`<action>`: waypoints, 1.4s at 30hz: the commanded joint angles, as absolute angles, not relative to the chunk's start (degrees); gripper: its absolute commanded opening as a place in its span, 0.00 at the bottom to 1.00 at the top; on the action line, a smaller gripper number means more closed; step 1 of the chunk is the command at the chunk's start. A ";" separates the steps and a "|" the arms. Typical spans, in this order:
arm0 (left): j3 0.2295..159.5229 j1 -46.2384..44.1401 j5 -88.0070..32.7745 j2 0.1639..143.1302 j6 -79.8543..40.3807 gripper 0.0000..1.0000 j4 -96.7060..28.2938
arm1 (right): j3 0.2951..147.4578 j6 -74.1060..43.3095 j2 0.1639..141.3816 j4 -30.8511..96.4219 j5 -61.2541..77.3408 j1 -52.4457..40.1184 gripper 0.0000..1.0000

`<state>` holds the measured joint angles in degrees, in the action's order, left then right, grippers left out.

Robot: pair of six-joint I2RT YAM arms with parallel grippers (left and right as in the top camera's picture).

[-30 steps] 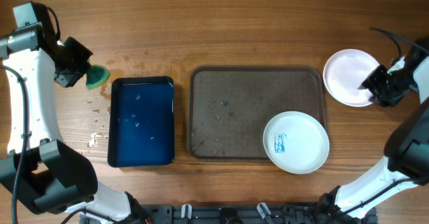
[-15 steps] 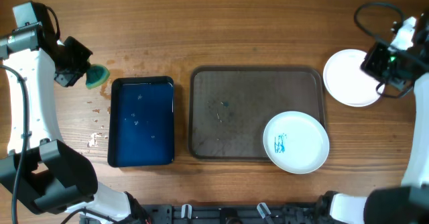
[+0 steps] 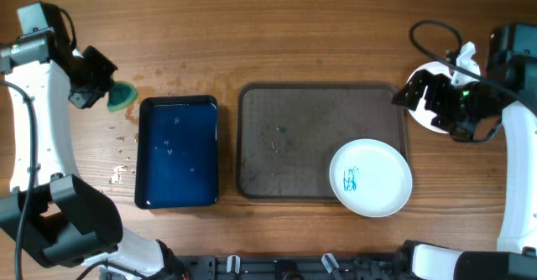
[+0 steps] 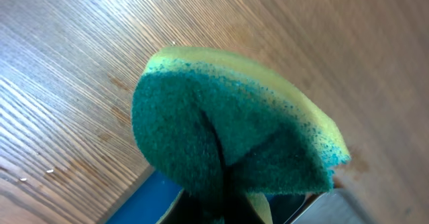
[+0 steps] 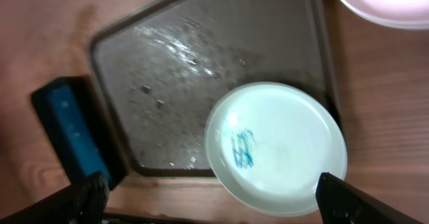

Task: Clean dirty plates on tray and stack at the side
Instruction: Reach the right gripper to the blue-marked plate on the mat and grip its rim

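A white plate [image 3: 371, 178] smeared with blue marks lies on the front right corner of the brown tray [image 3: 285, 137]. It also shows in the right wrist view as the marked plate [image 5: 275, 147] on the tray [image 5: 188, 56]. A clean white plate [image 5: 382, 3] sits on the wood to the right of the tray. My right gripper [image 3: 417, 98] hovers open over that plate's left edge, with nothing between its fingers [image 5: 87, 197]. My left gripper [image 3: 99, 89] is shut on a green and yellow sponge [image 3: 123, 95] left of the tub, and the sponge [image 4: 228, 123] fills the left wrist view.
A blue tub of water [image 3: 177, 151] stands left of the tray and shows as a blue tub [image 5: 74, 130] in the right wrist view. Water drops [image 3: 122, 158] dot the wood beside it. A black cable [image 3: 432, 30] loops over the right arm.
My right gripper has left the clean plate, swung left toward the tray's right edge and opened wide. The left arm and sponge have not moved.
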<state>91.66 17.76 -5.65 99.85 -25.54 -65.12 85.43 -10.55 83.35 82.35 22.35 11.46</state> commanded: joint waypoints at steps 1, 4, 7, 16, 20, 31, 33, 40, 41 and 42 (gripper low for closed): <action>86.37 13.78 -5.34 100.31 -19.64 0.04 -66.32 | 84.62 -19.14 83.15 84.27 11.81 7.38 1.00; 80.84 9.43 -5.54 100.31 -17.72 0.04 -65.71 | 84.62 -22.79 83.00 83.72 9.82 3.88 1.00; 74.06 3.14 -5.54 100.31 -16.67 0.04 -62.26 | 84.62 -24.16 83.00 82.54 9.78 0.91 1.00; 65.01 -8.16 -4.86 100.31 -21.82 0.04 -55.40 | 84.62 -21.28 83.02 82.70 9.82 0.16 1.00; 61.43 -7.88 -4.25 100.31 -25.89 0.04 -53.34 | 84.62 -20.75 83.02 83.22 9.82 0.16 1.00; 59.88 -7.88 -3.38 103.63 -27.73 0.04 -51.35 | 84.62 -19.46 83.02 83.85 11.22 0.16 1.00; 59.88 -7.88 -3.38 105.86 -27.70 0.04 -51.35 | 84.62 -18.70 83.02 84.05 11.81 0.16 1.00; 60.07 -7.88 -3.36 109.06 -27.68 0.04 -49.45 | 84.62 -17.74 83.00 84.42 11.99 0.16 1.00; 60.23 -7.88 -3.36 108.73 -27.68 0.04 -49.45 | 84.62 -17.10 83.00 84.25 11.99 0.16 1.00; 60.40 -7.88 -3.36 108.47 -27.68 0.04 -49.50 | 84.62 -16.40 82.87 83.96 11.97 0.16 1.00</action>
<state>61.19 -8.14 -4.38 105.32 -26.89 -51.46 84.84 -18.83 83.35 84.25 11.14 0.40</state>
